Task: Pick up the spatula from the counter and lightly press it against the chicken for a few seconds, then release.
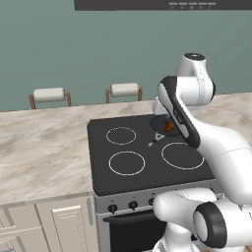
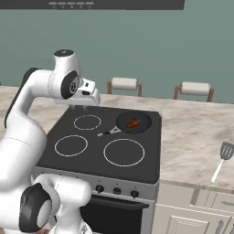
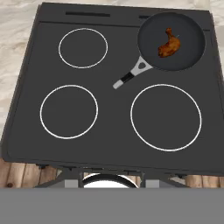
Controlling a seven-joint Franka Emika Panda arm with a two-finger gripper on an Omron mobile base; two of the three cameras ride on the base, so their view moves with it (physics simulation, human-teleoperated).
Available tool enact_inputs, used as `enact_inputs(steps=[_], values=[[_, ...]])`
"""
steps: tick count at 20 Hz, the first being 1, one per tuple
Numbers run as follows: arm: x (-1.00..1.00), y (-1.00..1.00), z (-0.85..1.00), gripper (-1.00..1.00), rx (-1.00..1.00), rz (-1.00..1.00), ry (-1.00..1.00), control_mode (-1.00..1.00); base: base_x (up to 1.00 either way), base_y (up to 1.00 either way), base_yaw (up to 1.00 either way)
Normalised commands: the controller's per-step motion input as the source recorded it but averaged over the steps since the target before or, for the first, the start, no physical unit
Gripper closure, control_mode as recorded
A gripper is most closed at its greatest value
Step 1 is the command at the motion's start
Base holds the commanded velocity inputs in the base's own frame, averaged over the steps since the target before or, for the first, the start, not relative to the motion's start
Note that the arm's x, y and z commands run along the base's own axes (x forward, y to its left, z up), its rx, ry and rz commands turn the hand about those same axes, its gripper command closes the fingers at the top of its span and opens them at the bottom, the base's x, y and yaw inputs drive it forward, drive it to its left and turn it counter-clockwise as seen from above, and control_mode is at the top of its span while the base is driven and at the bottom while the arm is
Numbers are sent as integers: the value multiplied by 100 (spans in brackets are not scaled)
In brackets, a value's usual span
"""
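Spatula: the grey slotted spatula with a slim pale handle [image 2: 221, 162] lies flat on the beige marbled counter [image 2: 192, 132]. It is to the right of the stove and near the counter's front edge, with its head toward the back and its handle toward the front.
Why so: lying free with nothing beside it, the handle looks open to a grasp from above.
Chicken: the brown roasted chicken leg [image 3: 169, 43] rests near the middle of the round dark frying pan [image 3: 188, 30]. It lies well apart from the spatula.
Pan: it sits at the back-right corner of the black glass cooktop with four white rings [image 3: 113, 113]. Its grey handle points toward the cooktop's middle.
Gripper: the two-finger gripper [image 2: 79, 108] hangs high over the cooktop's front middle and points down. Its fingers are spread and it grasps nothing.
Step, as a judgement: the pickup is not yet begun, and the hand must first travel right across the stove to the counter.
Hard to see: in the left base view the arm covers part of the pan and the cooktop's right edge. The fingers look thin and faint in the right base view.
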Motion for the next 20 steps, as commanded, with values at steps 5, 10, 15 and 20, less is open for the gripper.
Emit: enact_inputs(steps=[5, 10, 15, 20], values=[[-8, 4, 0, -100, 0, 0, 0, -100, 0, 0, 0], [-30, -15, -7, -100, 4, 0, -5, -100, 0, 0, 0], [-26, -29, -19, -100, 6, 0, 0, -100, 0, 0, 0], [-13, -27, -7, -100, 1, 0, 0, -100, 0, 0, 0]])
